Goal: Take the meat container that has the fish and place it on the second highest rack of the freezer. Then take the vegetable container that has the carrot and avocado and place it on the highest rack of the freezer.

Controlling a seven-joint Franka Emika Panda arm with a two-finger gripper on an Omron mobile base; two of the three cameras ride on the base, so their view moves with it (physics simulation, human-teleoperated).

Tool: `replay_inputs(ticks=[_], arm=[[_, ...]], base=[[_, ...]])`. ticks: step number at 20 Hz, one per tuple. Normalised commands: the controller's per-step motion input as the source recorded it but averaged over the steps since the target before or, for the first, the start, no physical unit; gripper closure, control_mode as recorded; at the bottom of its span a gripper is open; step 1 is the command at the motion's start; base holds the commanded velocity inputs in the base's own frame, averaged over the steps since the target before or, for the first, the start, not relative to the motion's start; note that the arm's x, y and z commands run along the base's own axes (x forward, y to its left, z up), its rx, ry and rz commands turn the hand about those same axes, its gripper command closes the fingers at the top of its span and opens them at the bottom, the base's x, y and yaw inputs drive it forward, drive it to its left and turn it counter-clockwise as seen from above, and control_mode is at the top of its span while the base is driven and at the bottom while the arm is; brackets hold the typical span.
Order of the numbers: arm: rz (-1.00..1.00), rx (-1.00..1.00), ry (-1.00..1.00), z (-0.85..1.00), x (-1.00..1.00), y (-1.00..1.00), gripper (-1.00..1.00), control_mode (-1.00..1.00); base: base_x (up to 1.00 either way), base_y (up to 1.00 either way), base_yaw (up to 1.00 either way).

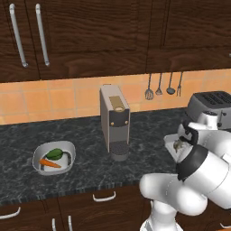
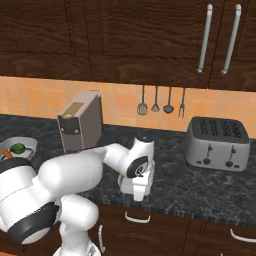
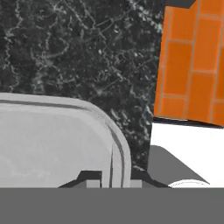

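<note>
A pale grey meat container sits on the dark counter near its front edge, also seen under the hand and partly behind my arm. My gripper points down at it, and its two fingertips stand close together on either side of the container's rim, shut on that wall. The fish is partly hidden from me. The vegetable container holds an orange carrot and a dark green avocado and stands far to the left. The freezer is out of view.
A grey coffee machine stands mid-counter between the two containers. A silver toaster sits to the right by the tiled wall. Utensils hang on the wall. Dark cabinets hang overhead.
</note>
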Motion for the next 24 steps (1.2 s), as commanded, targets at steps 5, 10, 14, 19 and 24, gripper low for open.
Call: replay_inputs(ticks=[5, 10, 14, 19, 24], arm=[[-0.02, 0.0, 0.0, 0.9, -0.13, 0.05, 1.0, -1.0], [-0.01, 0.01, -0.02, 0.9, -0.14, 0.22, 1.0, -1.0], [-0.06, 0.08, -0.03, 0.76, 0.0, 0.03, 1.0, -1.0], [-0.09, 0.21, -0.07, 0.57, -0.12, 0.03, 1.0, -1.0], [-0.03, 0.17, -0.14, 0.47, -0.27, 0.39, 1.0, -1.0]], base=[[0.0, 0.0, 0.0], [0.0, 0.0, 0.0], [0.0, 0.0, 0.0], [0.0, 0.0, 0.0], [0.0, 0.0, 0.0]])
